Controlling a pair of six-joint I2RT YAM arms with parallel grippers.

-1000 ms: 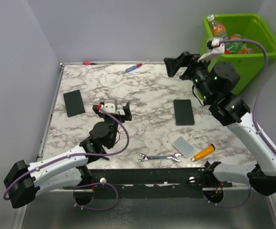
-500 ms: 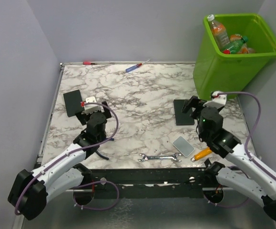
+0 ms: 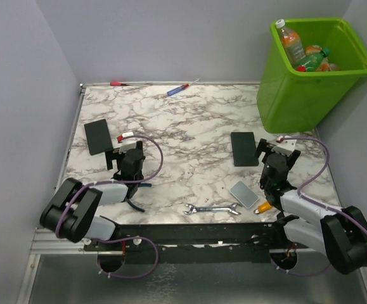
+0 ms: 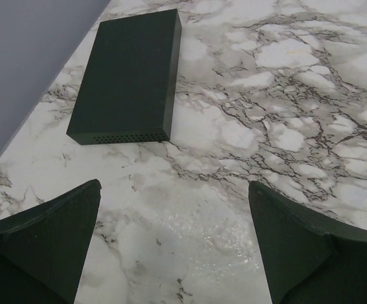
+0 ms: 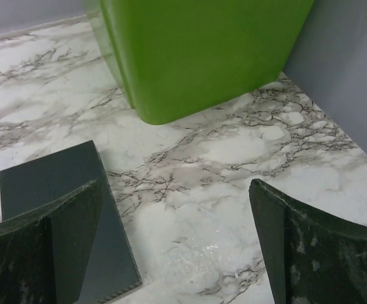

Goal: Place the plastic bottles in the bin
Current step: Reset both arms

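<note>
The lime-green bin (image 3: 310, 69) stands at the table's far right corner. Several plastic bottles (image 3: 303, 54), orange and green, lie inside it. No bottle shows on the table. The bin's wall also fills the top of the right wrist view (image 5: 202, 50). My left gripper (image 3: 125, 155) is folded down low near the left front, open and empty over bare marble (image 4: 177, 240). My right gripper (image 3: 273, 152) is folded down low near the right front, open and empty (image 5: 177, 240), with the bin a short way ahead.
A black slab (image 3: 98, 137) lies at the left, also in the left wrist view (image 4: 129, 76). Another black slab (image 3: 244, 149) lies beside my right gripper. A grey slab (image 3: 244, 194), a wrench (image 3: 212, 209) and an orange-handled tool (image 3: 270, 202) lie at the front. Two screwdrivers (image 3: 182, 87) lie at the back edge.
Both arms have drawn back and folded down to the table's near edge. The right gripper has come away from the bin's rim to low on the table.
</note>
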